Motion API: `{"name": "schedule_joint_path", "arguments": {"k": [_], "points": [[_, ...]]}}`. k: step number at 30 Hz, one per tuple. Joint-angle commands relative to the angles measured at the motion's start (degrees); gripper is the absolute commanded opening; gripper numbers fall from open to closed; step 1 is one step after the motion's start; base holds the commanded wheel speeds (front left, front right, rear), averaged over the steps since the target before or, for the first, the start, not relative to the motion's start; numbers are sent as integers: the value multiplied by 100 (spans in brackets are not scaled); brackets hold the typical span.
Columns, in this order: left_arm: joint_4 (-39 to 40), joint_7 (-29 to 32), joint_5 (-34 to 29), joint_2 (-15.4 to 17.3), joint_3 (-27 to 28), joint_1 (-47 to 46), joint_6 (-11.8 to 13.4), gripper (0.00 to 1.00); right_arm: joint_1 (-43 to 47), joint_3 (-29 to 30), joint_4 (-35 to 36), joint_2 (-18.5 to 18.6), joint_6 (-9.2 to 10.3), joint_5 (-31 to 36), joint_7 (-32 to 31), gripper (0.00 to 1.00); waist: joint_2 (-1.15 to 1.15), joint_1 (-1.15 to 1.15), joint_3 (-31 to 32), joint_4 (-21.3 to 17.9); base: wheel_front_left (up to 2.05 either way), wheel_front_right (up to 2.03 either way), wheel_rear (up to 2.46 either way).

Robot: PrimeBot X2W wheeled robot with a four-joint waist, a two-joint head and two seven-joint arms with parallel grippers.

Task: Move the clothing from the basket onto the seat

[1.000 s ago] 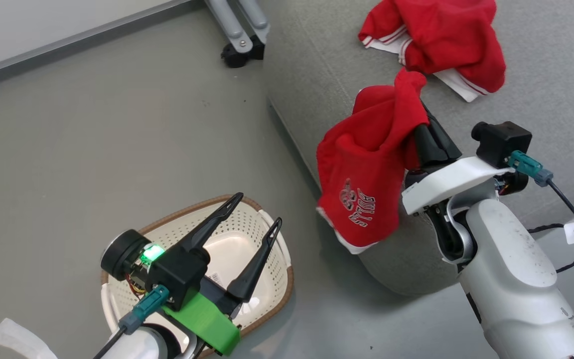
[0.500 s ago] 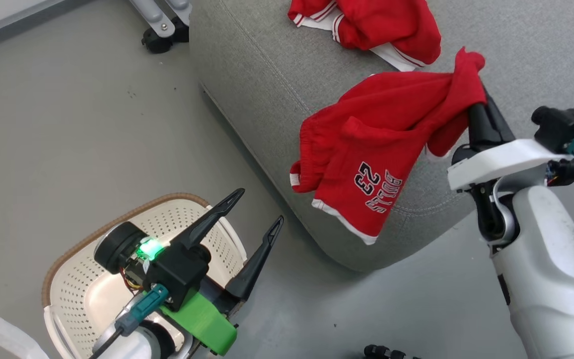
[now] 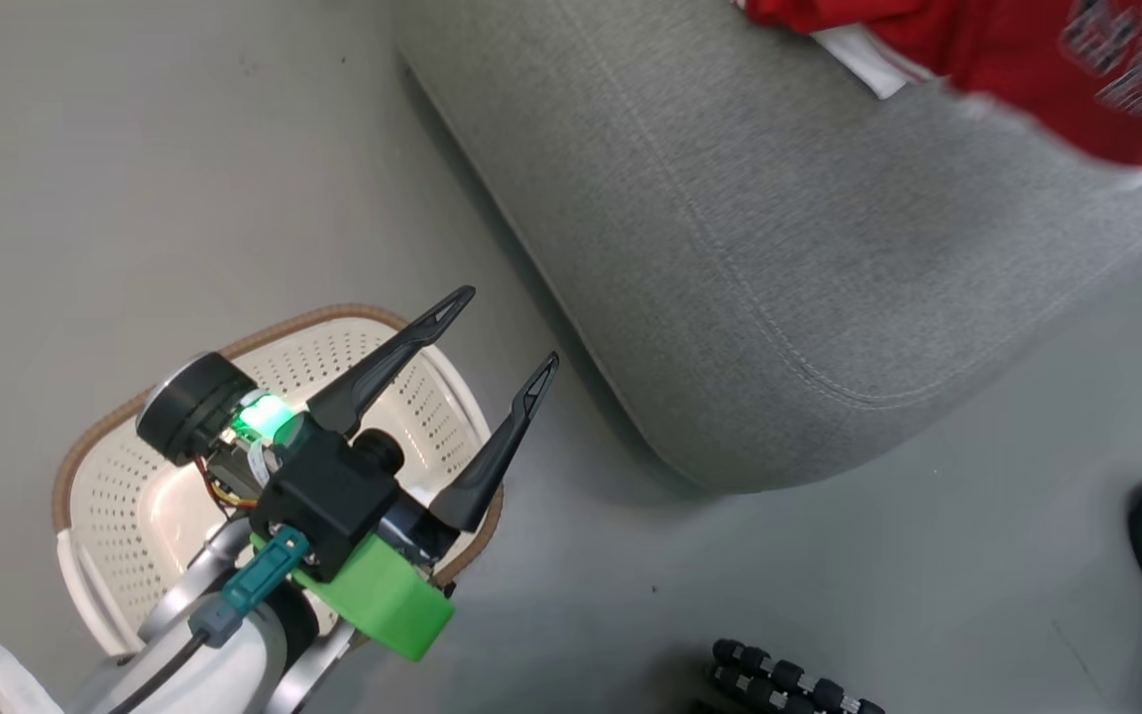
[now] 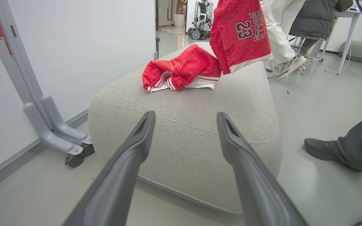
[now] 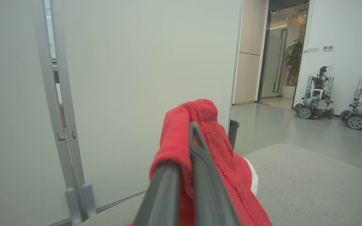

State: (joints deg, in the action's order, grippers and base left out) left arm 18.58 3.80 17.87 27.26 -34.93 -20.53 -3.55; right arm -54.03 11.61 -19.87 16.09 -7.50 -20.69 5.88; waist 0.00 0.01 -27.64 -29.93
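Pale grey floor is catching a soft sheen; a white partition panel is standing on castored legs, a doorway is opening beyond, potted plant inside.

Robotics laboratory in an office-type interior. Wheeled two-armed robots stand parked along a white wall beside a doorway. A white partition panel rests on a castored metal foot. The smooth grey floor carries a loose cable. A desk, a potted plant and an upholstered seat furnish the room.
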Motion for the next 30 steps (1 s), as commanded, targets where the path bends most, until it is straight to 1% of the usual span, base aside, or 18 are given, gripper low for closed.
{"name": "schedule_joint_path", "arguments": {"k": [1, 4, 8, 11, 14, 21, 27, 30], "points": [[46, 1, -42, 42, 29, -150, -33, 100, -260, 127, 2, 119, 3, 74, -95, 0, 0, -1, -431, 378, 0, 0, 0], [120, -2, -108, 46, 15, -337, -65, 100, -758, 427, -56, 452, 2, 219, -270, 0, 0, -1, -762, 630, 0, 0, 0], [203, -13, -202, 79, 45, -601, -105, 100, -1288, 718, -246, 764, 2, 279, -399, 0, 0, -1, -1231, 940, 0, 0, 0], [240, -55, -269, 110, 79, -790, -135, 100, -1483, 756, -482, 860, 2, 336, -509, 0, 0, -1, -1553, 1127, 0, 0, 0], [239, -104, -287, 132, 92, -897, -140, 100, -1436, 694, -776, 757, 3, 382, -417, 0, 0, -1, -1757, 1217, 0, 0, 0], [176, -165, -316, 154, 72, -996, -150, 100, -958, 339, -1748, 257, 3, 310, 143, 0, 0, -1, -1973, 1234, 0, 0, 0], [83, -182, -284, 169, 55, -1007, -141, 100, -592, 108, -2358, -32, 3, 149, 601, 0, 0, -1, -1909, 1168, 0, 0, 0], [14, -216, -257, 148, 22, -957, -144, 100, -411, 57, -2479, -54, 4, 107, 758, 0, 0, -1, -1783, 1151, 0, 0, 0]]}}
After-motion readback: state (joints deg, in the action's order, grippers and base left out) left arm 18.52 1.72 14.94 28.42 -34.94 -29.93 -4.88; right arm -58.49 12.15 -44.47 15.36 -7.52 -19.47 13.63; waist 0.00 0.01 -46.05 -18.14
